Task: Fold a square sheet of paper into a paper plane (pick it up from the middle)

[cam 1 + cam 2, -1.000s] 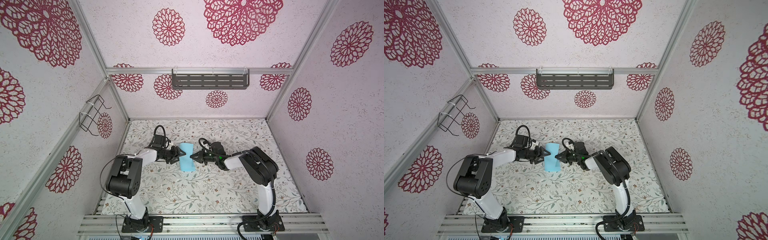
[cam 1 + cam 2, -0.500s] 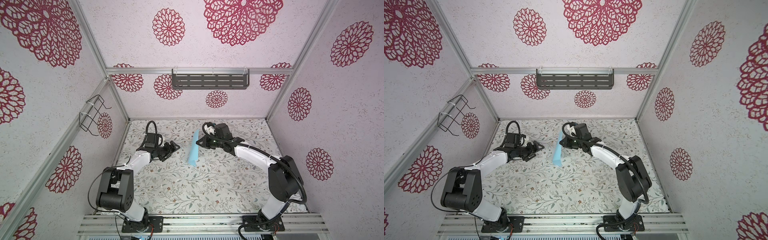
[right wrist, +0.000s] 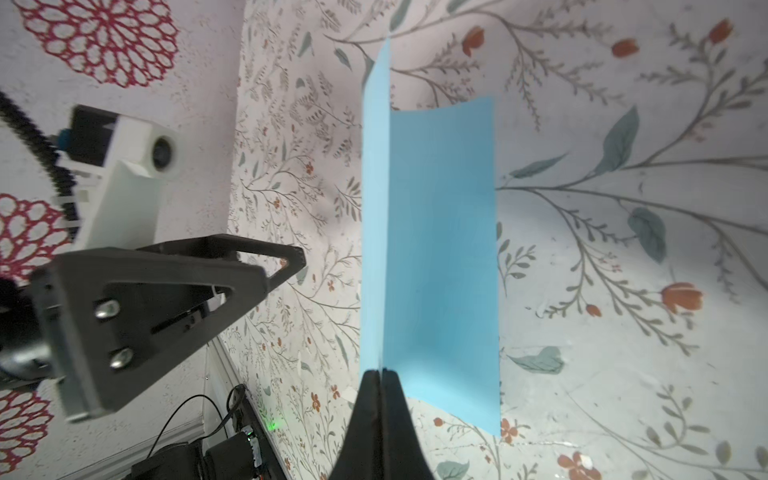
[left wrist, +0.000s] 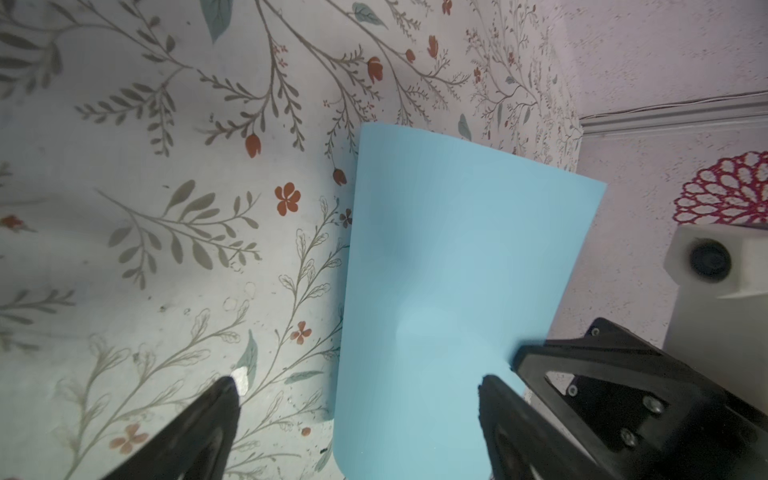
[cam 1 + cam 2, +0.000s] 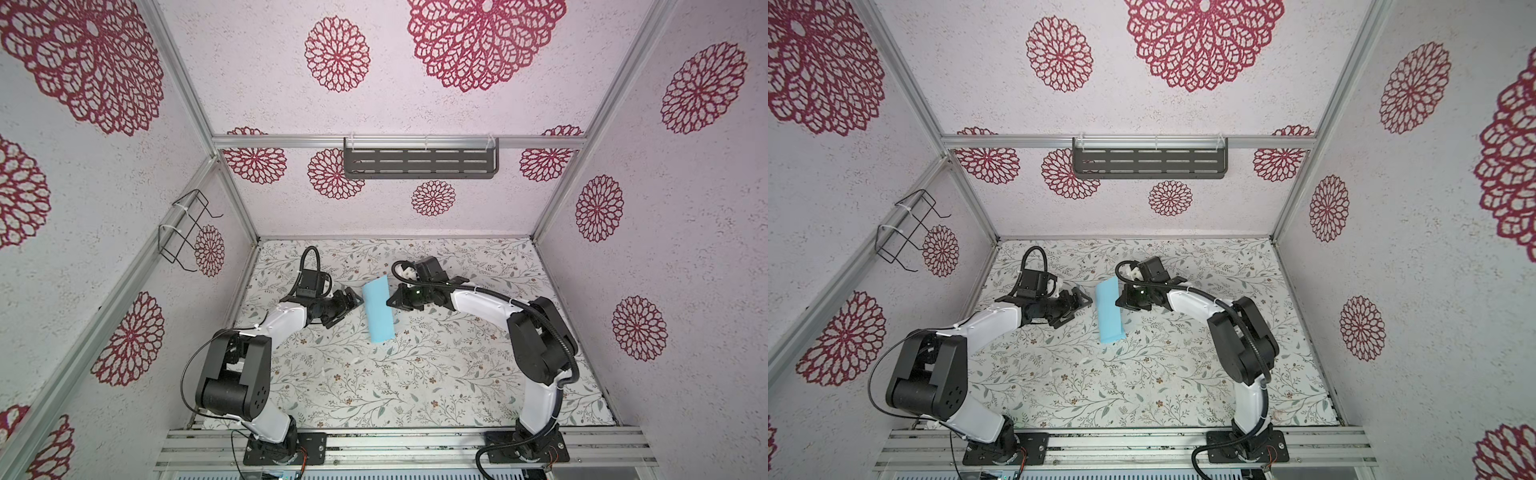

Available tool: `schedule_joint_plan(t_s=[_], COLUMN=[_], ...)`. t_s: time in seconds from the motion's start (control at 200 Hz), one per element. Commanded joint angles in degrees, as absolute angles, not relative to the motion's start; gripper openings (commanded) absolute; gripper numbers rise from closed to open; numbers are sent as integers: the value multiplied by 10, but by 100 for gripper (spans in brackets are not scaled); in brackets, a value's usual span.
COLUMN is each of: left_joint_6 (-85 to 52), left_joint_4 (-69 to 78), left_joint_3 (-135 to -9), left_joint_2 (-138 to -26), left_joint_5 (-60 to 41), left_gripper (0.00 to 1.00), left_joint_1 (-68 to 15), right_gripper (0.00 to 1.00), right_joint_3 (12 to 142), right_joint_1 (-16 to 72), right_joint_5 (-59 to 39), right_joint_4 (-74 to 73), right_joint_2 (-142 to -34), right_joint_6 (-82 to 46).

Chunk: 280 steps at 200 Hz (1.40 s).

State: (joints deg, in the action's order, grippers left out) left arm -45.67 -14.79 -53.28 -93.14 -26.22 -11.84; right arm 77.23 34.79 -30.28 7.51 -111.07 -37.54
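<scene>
The paper [image 5: 377,309] was held over the middle of the table [image 5: 415,374], between the two grippers. In a top view the paper [image 5: 1109,311] was seen as a long light-blue strip, with its far end higher and its near end low over the table. It could not be told whether the near end was touching the surface.

The right gripper [image 5: 388,303] was placed at the right edge of the paper, close to its far half. In the right wrist view the fingers [image 3: 365,415] of the right gripper [image 3: 380,372] were pressed together, and the paper [image 3: 440,249] was pinched between them. The sheet was bent along its length there: one flap was seen almost edge-on and the other flap was spread out to the side.

The left gripper [image 5: 347,311] was kept just beside the left edge of the paper. In the left wrist view its fingers [image 4: 208,419] were spread wide, and nothing was gripped by them. The paper [image 4: 449,291] was seen in front of the left gripper [image 4: 357,382], nearer to one finger than to the other, and the tip of the right gripper was seen behind it
</scene>
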Motion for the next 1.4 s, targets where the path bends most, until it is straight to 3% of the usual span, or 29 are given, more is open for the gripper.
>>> schedule_joint_plan(t_s=[0.0, 0.505, 1.066, 1.396], left_joint_6=[-444, -482, -456, -443], left_joint_4=[-175, -212, -310, -372], left_joint_3=[-559, -616, -704, -748], left_joint_2=[-951, -1016, -1095, -1143], left_joint_5=[-231, -145, -82, -50], left_gripper=[91, 78, 54, 48], left_joint_1=[-135, -188, -206, -214], right_gripper=[0, 4, 7, 10], right_joint_3=[784, 876, 913, 923], right_joint_1=[337, 336, 335, 334], right_joint_5=[-311, -384, -375, -376], right_joint_4=[57, 76, 104, 102], right_joint_2=[-1120, -1226, -1282, -1296], right_joint_6=[-368, -287, -274, -280])
